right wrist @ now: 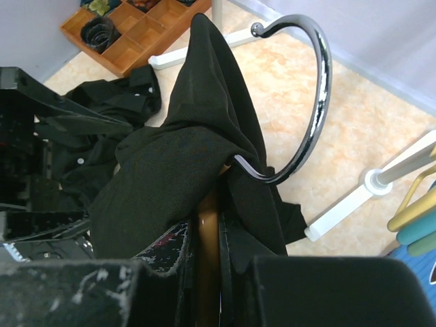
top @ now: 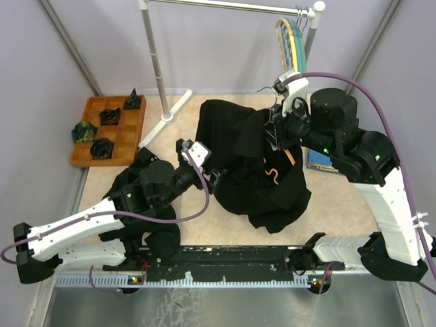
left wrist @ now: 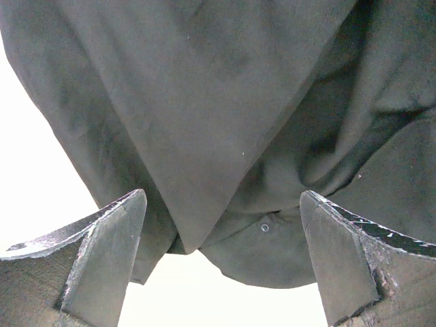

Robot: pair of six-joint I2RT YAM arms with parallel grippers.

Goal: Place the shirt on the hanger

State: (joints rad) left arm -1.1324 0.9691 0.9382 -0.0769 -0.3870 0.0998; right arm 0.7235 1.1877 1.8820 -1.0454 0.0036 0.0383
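While my right end effector (right wrist: 208,255) is clenching the orange neck of the hanger (right wrist: 208,225), the black shirt (top: 235,146) is draping over that hanger and bunching around the base of its metal hook (right wrist: 317,95), which is curving up free of the cloth. I am holding the hanger raised over the middle of the tabletop (top: 334,197), and the shirt's lower folds are hanging above the surface beneath it, with a bit of a wavy orange arm showing through the fabric. My left end effector (top: 215,178) is standing spread wide and gripping nothing, its fingers (left wrist: 112,238) pointing at the shirt's left edge, where loose folds and a small button (left wrist: 264,227) are hanging just in front of them. Other black clothes (right wrist: 119,95) are lying in a heap by my left arm, near a wooden tray (top: 129,136).
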